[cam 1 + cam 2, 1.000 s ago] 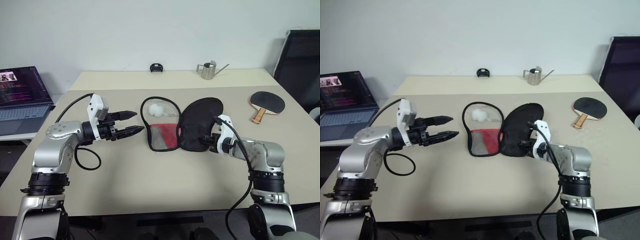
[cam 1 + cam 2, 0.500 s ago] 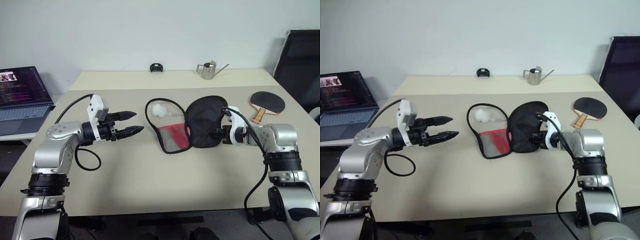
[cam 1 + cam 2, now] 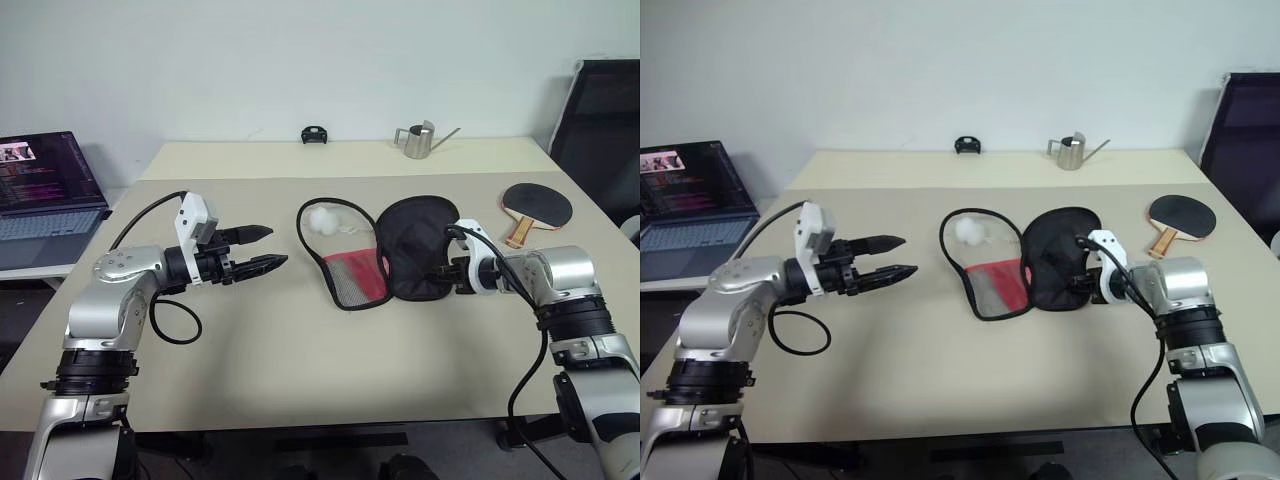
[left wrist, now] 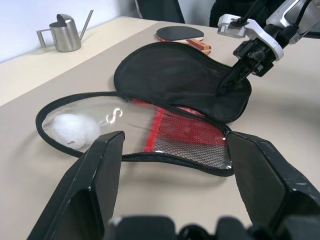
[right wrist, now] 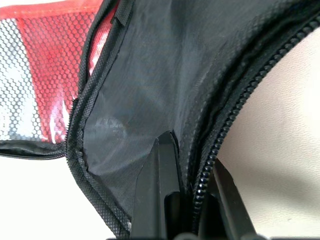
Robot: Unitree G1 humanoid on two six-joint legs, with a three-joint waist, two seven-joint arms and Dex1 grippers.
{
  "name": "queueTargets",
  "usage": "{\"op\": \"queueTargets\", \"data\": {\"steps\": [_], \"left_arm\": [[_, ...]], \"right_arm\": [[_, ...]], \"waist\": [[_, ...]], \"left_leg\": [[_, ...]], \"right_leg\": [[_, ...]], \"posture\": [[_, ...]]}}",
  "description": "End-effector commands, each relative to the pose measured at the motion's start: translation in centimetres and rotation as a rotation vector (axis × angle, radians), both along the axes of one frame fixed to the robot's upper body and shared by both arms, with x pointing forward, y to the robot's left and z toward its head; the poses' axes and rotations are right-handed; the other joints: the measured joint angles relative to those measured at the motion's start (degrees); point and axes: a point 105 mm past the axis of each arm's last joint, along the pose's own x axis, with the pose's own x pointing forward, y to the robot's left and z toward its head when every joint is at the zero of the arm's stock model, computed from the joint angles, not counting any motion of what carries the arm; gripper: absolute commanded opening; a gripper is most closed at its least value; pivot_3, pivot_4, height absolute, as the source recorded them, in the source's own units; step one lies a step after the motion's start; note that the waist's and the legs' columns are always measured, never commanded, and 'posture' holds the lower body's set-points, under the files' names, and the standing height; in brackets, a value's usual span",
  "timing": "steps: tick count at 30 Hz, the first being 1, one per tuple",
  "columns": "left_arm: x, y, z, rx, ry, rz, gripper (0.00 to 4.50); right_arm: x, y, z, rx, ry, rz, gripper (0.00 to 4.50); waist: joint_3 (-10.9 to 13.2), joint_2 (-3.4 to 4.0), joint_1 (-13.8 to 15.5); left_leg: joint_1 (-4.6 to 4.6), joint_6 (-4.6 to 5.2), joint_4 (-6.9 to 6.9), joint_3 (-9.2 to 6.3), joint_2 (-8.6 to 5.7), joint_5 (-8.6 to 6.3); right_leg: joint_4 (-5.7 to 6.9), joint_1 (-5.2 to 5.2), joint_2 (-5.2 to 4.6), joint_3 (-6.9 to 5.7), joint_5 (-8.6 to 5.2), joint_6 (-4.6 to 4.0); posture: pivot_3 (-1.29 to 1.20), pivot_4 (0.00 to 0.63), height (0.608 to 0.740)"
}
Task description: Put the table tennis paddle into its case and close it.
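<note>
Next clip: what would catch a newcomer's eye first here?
The case lies unzipped and spread open mid-table, the right end effector pinching its black flap's edge. The table tennis paddle waits at the table's far right, while the left end effector hovers open to the case's left.

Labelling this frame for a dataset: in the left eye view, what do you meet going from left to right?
Laptop → left gripper → mesh half of the case → black half of the case → right gripper → table tennis paddle → black chair.
</note>
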Motion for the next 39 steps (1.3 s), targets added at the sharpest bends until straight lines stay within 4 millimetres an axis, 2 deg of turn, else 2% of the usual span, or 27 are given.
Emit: {"op": "queueTargets", "data": {"steps": [1,4,13,16,23,26,29,34,39], "left_arm": [[-0.2,-0.3,1.6,0.013,-0.059,-0.012,3.54],[-0.2,-0.4,1.6,0.013,-0.06,-0.013,3.54],[-0.2,-0.5,1.7,0.013,-0.061,-0.011,3.54],[-0.2,-0.6,1.8,0.013,-0.061,-0.011,3.54],[-0.4,-0.7,1.8,0.006,-0.06,-0.01,3.54],[-0.3,-0.9,1.7,0.003,-0.059,-0.011,3.54],[-0.2,-1.2,1.8,-0.002,-0.061,-0.017,3.54],[0.1,-1.8,2.1,-0.01,-0.07,-0.035,3.54],[0.1,-2.2,2.8,-0.019,-0.079,-0.051,3.54]], "right_arm": [[1.2,-1.0,1.7,-0.015,-0.071,-0.04,0.02],[2.0,-2.0,1.9,-0.038,-0.092,-0.08,0.7],[2.6,-3.3,2.3,-0.067,-0.114,-0.111,3.78],[2.4,-3.6,3.1,-0.051,-0.131,-0.128,3.78],[1.9,-5.8,6.8,0.017,-0.247,-0.208,3.78],[1.9,-6.6,7.5,0.014,-0.315,-0.257,4.39],[2.4,-7.7,7.1,-0.051,-0.39,-0.34,4.48],[4.1,-10.8,5.0,-0.18,-0.497,-0.613,4.48],[5.5,-11.6,4.6,-0.222,-0.572,-0.728,4.48]], "waist": [[0.0,0.0,0.01],[0.0,0.0,0.01],[0.0,0.0,0.01],[0.0,0.0,0.01],[0.0,0.0,0.26],[0.0,0.0,0.25],[0.0,0.0,0.25],[0.0,-0.01,0.2],[0.01,-0.01,-0.16]], "left_leg": [[0.0,0.0,0.0,0.0,0.0,0.0],[0.01,0.0,0.0,0.0,0.0,0.0],[0.0,-0.02,0.0,0.01,0.0,0.01],[0.0,-0.01,0.0,0.01,0.0,0.01],[-0.02,-0.01,0.0,0.0,0.0,0.0],[-0.01,-0.01,-0.01,0.01,0.0,0.0],[-0.01,0.0,-0.01,0.01,0.0,0.0],[0.01,-0.02,0.02,0.05,0.0,0.02],[0.02,-0.19,0.01,0.08,0.0,0.12]], "right_leg": [[0.0,0.0,0.0,0.0,0.0,0.0],[0.0,0.0,0.0,0.0,0.0,0.0],[0.0,0.0,0.0,0.01,0.0,0.0],[0.01,0.0,0.0,0.01,0.0,0.0],[-0.04,0.0,-0.01,0.0,0.0,0.0],[-0.02,0.0,-0.01,0.0,0.0,0.0],[-0.01,0.01,-0.01,0.01,0.0,0.0],[0.07,0.02,-0.01,0.03,0.0,0.0],[0.07,0.01,-0.01,0.05,0.0,0.0]], "posture": [[0.0,0.15,0.74],[0.0,0.15,0.74],[0.0,0.15,0.74],[0.0,0.15,0.74],[0.0,0.15,0.74],[0.0,0.15,0.74],[0.0,0.15,0.74],[0.0,0.15,0.74],[0.0,0.15,0.74]]}}
